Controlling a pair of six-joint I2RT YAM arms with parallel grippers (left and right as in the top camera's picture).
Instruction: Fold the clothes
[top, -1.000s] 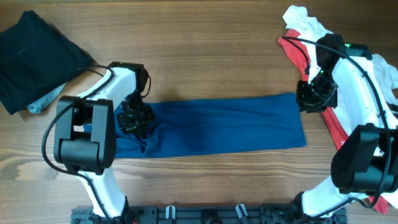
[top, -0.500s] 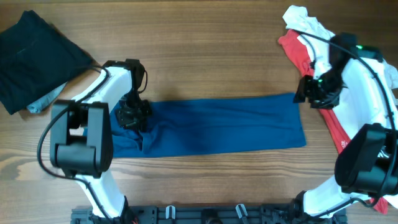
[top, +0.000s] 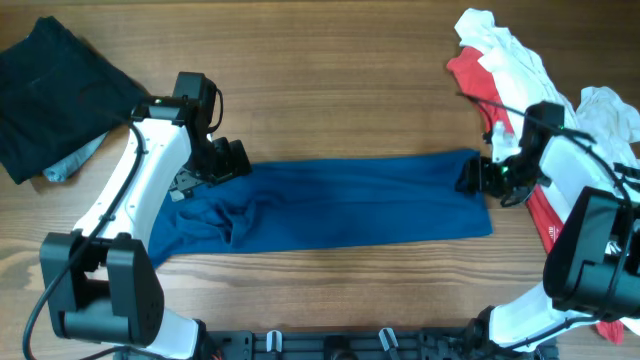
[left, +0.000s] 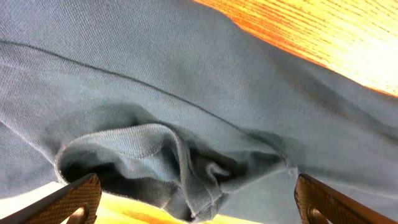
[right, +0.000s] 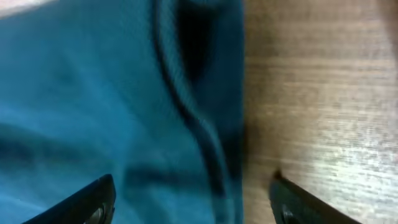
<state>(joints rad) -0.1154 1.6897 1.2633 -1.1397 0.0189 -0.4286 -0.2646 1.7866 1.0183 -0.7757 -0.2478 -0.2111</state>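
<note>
At opposite sides, left pincer (top: 218, 166) raised and right pincer (top: 476, 178) low, jaws spread wide.

Blue shirt folded into a long band between the two grippers

The blue shirt (top: 350, 205) lies flat as a strip: its bunched, wrinkled end is under the left gripper (top: 215, 168) and its straight seamed edge just beneath the right gripper (top: 478, 178). A red shirt (top: 468, 72) and a white shirt (top: 505, 45) lie tangled behind the right gripper. A dark folded garment (top: 60, 90) sits well apart, out beyond the left gripper.
</note>
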